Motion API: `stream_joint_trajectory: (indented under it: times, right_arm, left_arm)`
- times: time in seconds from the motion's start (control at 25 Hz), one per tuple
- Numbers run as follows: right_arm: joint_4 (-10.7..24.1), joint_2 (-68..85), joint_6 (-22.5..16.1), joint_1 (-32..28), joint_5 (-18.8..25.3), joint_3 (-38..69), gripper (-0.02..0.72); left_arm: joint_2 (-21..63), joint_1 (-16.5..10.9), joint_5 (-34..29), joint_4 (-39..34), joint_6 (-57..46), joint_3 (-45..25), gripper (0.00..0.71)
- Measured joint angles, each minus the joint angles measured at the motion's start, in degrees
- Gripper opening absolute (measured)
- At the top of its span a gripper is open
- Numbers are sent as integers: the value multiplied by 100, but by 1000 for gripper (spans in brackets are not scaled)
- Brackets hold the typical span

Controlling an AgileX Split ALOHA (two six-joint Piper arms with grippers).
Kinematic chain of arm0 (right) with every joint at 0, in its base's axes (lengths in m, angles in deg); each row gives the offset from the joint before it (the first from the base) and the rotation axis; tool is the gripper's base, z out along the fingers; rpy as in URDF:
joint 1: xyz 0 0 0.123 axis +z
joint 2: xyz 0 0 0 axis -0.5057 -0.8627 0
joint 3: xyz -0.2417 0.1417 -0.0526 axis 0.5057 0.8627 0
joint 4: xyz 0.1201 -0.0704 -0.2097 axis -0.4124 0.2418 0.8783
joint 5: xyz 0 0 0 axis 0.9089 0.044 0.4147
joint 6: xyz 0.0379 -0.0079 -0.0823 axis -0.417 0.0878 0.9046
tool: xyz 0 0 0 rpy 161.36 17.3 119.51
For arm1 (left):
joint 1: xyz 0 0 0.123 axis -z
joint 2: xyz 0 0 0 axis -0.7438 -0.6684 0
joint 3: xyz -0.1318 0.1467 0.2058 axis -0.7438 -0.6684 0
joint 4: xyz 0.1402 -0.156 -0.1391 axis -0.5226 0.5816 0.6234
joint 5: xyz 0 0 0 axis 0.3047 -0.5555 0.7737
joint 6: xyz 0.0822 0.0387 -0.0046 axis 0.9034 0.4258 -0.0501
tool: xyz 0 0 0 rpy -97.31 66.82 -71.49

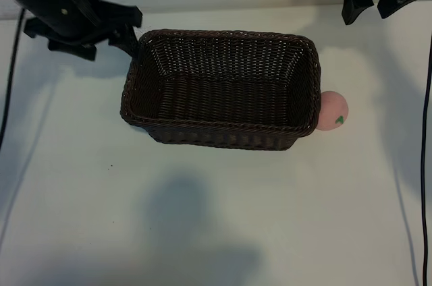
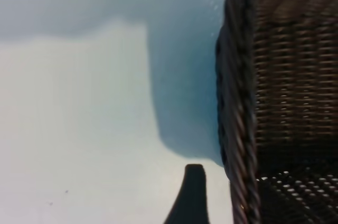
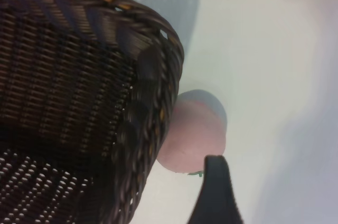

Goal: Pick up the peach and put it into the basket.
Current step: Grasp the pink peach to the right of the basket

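The peach (image 1: 332,110) rests on the worktop (image 1: 202,218), touching the wicker basket (image 1: 223,134) at its right end wall. Right hand (image 1: 373,4) hovers spread, empty. Left hand (image 1: 128,35), beside the basket's left rim: spread wide. Advise descending outboard of the rim, straddling the peach.

My way to the peach (image 1: 332,110) is half blocked: at its nine o'clock it sits tight against the basket (image 1: 223,134) wall, so no finger fits there. Its three, six and twelve o'clock sides face bare worktop (image 1: 216,218), free for my right claw (image 1: 374,4). The basket mouth lies wide open from above, only the braided rim to clear. My left claw (image 1: 128,33) crowds the basket's ten o'clock corner.
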Motion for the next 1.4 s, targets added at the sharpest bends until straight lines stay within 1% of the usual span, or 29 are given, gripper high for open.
stream_joint_trajectory:
  times: [0.2, 0.4, 0.52, 0.64, 0.8, 0.96, 1.04, 1.16, 1.28, 1.36, 1.4]
  right_arm:
    - [67, 0, -13, 0, 0, 0, 517]
    - [109, 5, -17, 0, -12, 148, 514]
    - [114, 5, -17, 0, -132, 519, 512]
    - [114, 5, -12, 0, -321, 833, 510]
    - [114, 5, 20, 0, -447, 1009, 508]
    - [70, 5, 206, 0, -631, 1345, 483]
    - [-48, 5, 417, 0, -764, 1558, 471]
    - [-240, 5, 1035, 0, -975, 1893, 468]
    - [-305, 5, 1881, 0, -1121, 2153, 466]
    - [-453, 5, 2494, -14, -1178, 2286, 465]
    - [-532, 5, 2729, -22, -1186, 2332, 465]
  left_arm:
    - [291, 0, -62, -19, 0, 5, 636]
    - [298, 0, -146, -19, 0, 5, 604]
    - [298, 0, -157, -19, 0, 5, 586]
    - [298, 0, -158, -19, 0, 5, 583]
    - [298, 0, -158, -24, 0, 5, 582]
    - [298, 0, -158, -24, 0, 5, 581]
    - [298, 0, -158, -24, 0, 5, 581]
    - [298, 0, -153, -24, 0, 5, 581]
    - [298, 0, -153, -24, 0, 5, 581]
    - [298, 0, -153, -24, 0, 5, 581]
    - [298, 0, -153, -24, 0, 5, 580]
